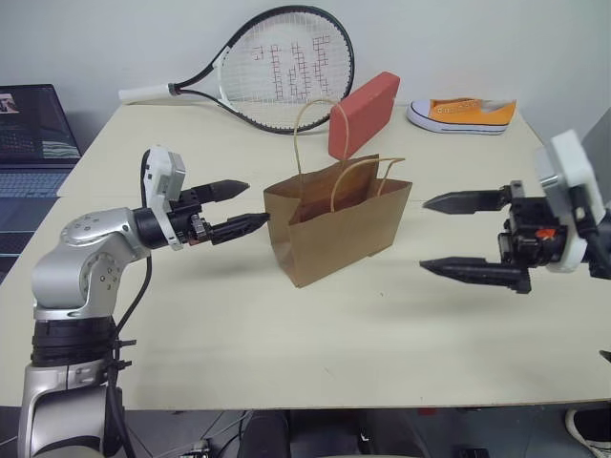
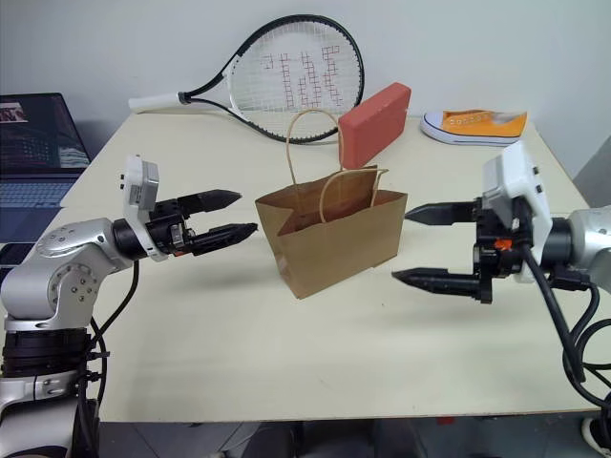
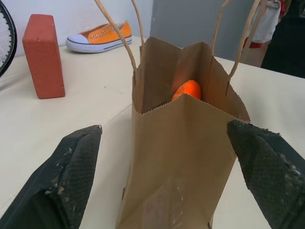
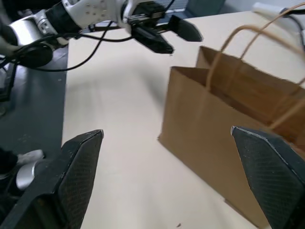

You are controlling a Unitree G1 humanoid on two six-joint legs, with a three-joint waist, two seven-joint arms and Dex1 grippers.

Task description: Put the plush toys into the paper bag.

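Table holds paper bag, orange toy inside

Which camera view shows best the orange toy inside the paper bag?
The left wrist view: it looks over the paper bag's open top, where the orange toy shows inside. In both eye views and the right wrist view the bag's brown walls hide the toy.

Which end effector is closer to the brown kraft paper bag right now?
Left. The left end effector is open, its tips just short of the brown kraft paper bag. The right end effector is open too, but farther from the bag.
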